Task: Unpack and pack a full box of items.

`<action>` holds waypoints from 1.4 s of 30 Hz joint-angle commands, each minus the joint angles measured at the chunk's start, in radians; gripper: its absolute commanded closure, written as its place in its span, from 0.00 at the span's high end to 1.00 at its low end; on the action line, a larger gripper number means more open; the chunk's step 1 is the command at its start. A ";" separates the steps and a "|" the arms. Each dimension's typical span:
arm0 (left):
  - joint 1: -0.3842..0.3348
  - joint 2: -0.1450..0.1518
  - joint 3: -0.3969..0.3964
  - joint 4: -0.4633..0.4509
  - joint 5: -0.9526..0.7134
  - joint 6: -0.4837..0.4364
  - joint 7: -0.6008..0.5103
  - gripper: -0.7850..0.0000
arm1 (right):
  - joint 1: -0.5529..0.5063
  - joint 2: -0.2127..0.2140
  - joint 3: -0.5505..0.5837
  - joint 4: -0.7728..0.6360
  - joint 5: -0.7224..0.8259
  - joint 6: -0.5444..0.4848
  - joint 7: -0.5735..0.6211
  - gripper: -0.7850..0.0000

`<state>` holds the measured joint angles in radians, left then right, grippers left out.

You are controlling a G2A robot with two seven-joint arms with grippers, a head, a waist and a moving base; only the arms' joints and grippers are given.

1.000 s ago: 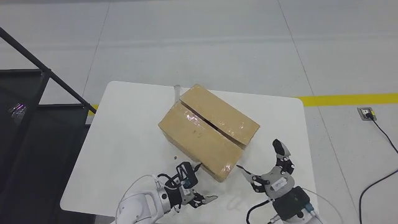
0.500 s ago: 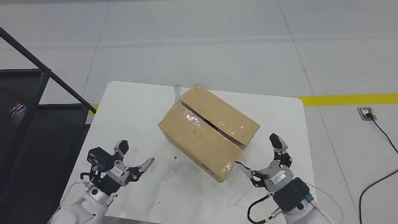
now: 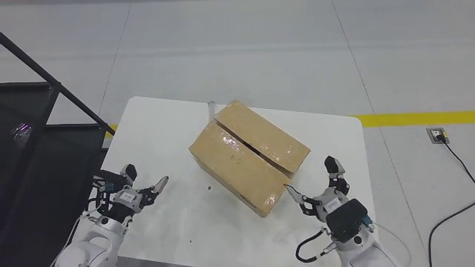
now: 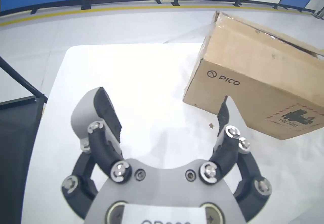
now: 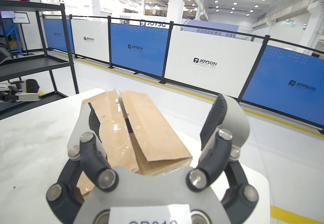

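A brown cardboard box (image 3: 249,156) sits turned at an angle in the middle of the white table (image 3: 163,119), its top flaps down with an open gap between them. My left gripper (image 3: 145,180) hovers open over the table's near left part, well clear of the box (image 4: 255,78). My right gripper (image 3: 312,178) is open at the near right, just off the box's near corner. In the right wrist view the box (image 5: 141,121) lies right beyond the open gripper (image 5: 157,116). Nothing is held by either gripper (image 4: 164,106).
A black metal rack (image 3: 30,156) stands beside the table's left edge, also seen in the right wrist view (image 5: 30,57). A small dark speck (image 4: 210,125) lies on the table near the box. A clear strip of tape (image 3: 211,107) sticks up at the box's far corner.
My left arm has swung from beside the box's near corner out to the table's near left. My right gripper has edged slightly closer to the box.
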<state>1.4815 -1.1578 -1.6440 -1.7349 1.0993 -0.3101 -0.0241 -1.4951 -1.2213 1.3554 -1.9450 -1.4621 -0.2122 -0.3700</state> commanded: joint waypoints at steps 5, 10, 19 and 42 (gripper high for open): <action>-0.256 -0.010 0.102 0.247 -0.010 0.002 -0.025 1.00 | 0.057 0.001 0.004 0.027 0.144 -0.122 0.136 1.00; -0.440 -0.029 0.208 0.459 0.029 0.022 0.014 1.00 | 0.021 0.006 0.046 0.027 0.222 -0.178 0.123 1.00; -0.700 -0.071 0.387 0.769 0.075 -0.062 0.099 1.00 | -0.061 0.020 0.126 0.013 0.283 -0.290 0.122 1.00; -0.586 -0.031 0.364 0.732 0.151 -0.351 0.241 1.00 | -0.012 0.026 0.129 0.033 0.338 -0.343 0.161 1.00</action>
<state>0.8684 -1.1934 -1.2716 -0.9685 1.2462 -0.6604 0.2198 -1.5120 -1.1954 1.4874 -1.9144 -1.1244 -0.5543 -0.2106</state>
